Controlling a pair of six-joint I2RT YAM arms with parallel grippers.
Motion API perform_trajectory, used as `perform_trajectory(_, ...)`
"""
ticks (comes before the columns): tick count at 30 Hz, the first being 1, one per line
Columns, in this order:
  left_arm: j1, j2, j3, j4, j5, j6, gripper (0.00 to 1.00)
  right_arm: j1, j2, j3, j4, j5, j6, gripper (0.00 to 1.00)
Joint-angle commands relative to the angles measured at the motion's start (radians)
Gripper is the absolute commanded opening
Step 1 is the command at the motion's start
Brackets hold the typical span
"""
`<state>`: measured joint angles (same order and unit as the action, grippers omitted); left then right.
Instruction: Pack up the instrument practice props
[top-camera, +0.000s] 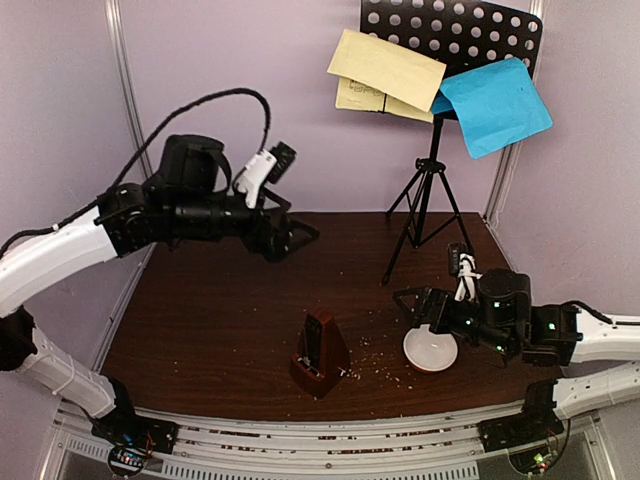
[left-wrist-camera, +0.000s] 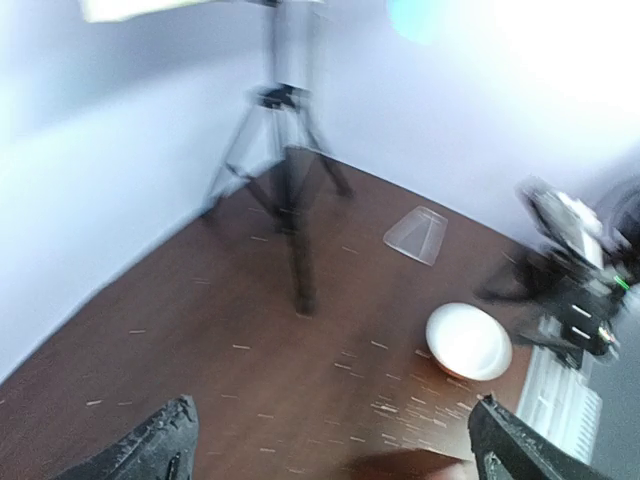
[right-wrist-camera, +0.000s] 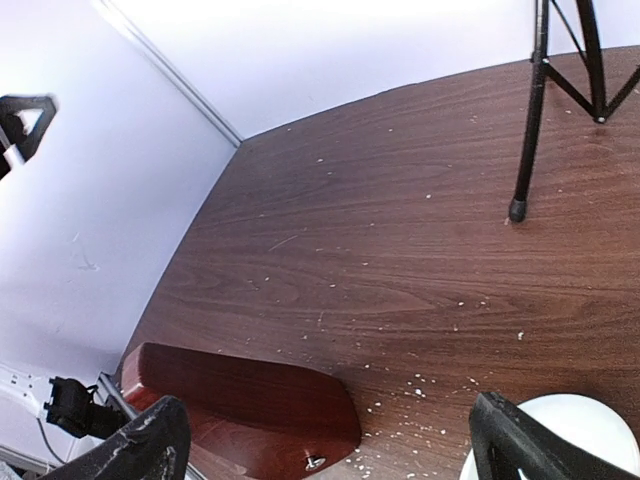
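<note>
The black tripod music stand (top-camera: 450, 30) stands at the back right. Pale yellow sheets (top-camera: 385, 70) and a bright blue sheet (top-camera: 495, 105) rest on its perforated desk. The brown pyramid metronome (top-camera: 320, 352) sits near the table's front, without its cover. The clear triangular cover (left-wrist-camera: 417, 235) lies on the table beyond the bowl, near the tripod legs (left-wrist-camera: 285, 150). My left gripper (top-camera: 295, 237) hovers open and empty above the table's middle left. My right gripper (top-camera: 412, 305) is open and empty low over the table, the metronome (right-wrist-camera: 240, 410) just ahead to its left.
A small round white bowl (top-camera: 430, 350) sits beside my right gripper, and appears again as the bowl (right-wrist-camera: 560, 430) at the right wrist view's lower right. Light crumbs (top-camera: 380, 360) are scattered between metronome and bowl. Lilac walls close in the back and sides.
</note>
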<state>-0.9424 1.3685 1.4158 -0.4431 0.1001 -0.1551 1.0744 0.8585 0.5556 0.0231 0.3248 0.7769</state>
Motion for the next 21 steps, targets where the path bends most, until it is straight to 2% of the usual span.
perform_trajectory(1, 0.26, -0.015, -0.047, 0.101, 0.22, -0.029, 0.98, -0.002, 0.02, 0.009, 0.11, -0.111, -0.066, 1.0)
perform_trajectory(3, 0.267, -0.017, -0.102, 0.172, 0.26, -0.004, 0.98, 0.008, 0.048, -0.003, 0.198, -0.157, -0.072, 1.0)
perform_trajectory(6, 0.266, 0.011, -0.168, 0.265, 0.391, 0.033, 0.98, 0.047, 0.104, -0.009, 0.33, -0.218, -0.121, 1.0)
perform_trajectory(13, 0.267, 0.096, -0.293, 0.387, 0.622, 0.015, 0.95, 0.199, 0.263, 0.059, 0.475, -0.144, -0.356, 1.0)
perform_trajectory(18, 0.267, 0.105, -0.313, 0.405, 0.67, -0.002, 0.94, 0.238, 0.378, 0.105, 0.528, -0.149, -0.457, 1.0)
perform_trajectory(21, 0.267, 0.108, -0.309, 0.399, 0.68, -0.005, 0.93, 0.241, 0.399, 0.082, 0.582, -0.1, -0.486, 1.0)
